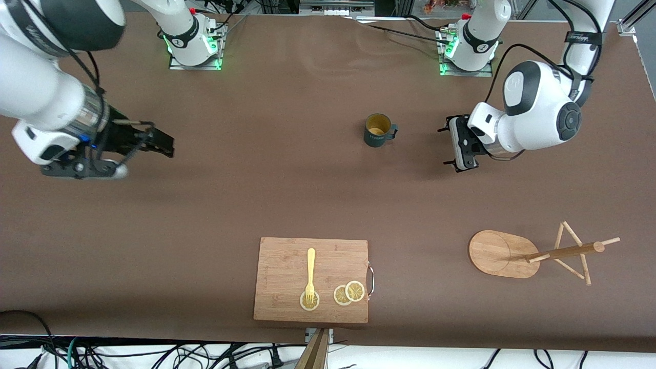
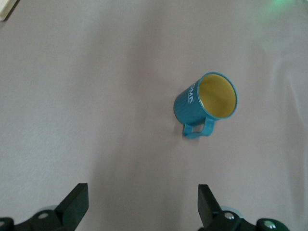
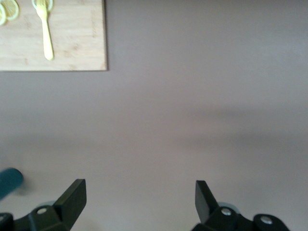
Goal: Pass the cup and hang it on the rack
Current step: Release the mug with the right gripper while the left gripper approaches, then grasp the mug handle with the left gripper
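Note:
The cup (image 1: 379, 130), dark teal with a yellow inside, stands upright on the brown table, its handle toward the left arm's end. In the left wrist view the cup (image 2: 207, 103) sits well ahead of the fingers. My left gripper (image 1: 445, 145) (image 2: 142, 192) is open and empty, well above the table beside the cup on the left arm's side. My right gripper (image 1: 166, 143) (image 3: 139, 190) hangs open and empty over bare table toward the right arm's end, well apart from the cup. The bamboo rack (image 1: 543, 253) stands near the front edge at the left arm's end.
A wooden cutting board (image 1: 311, 279) (image 3: 53, 43) lies at the front edge, mid-table, with a yellow fork (image 1: 310, 274) and lemon slices (image 1: 348, 293) on it. Cables run along the table's front edge. Both arm bases stand along the back edge.

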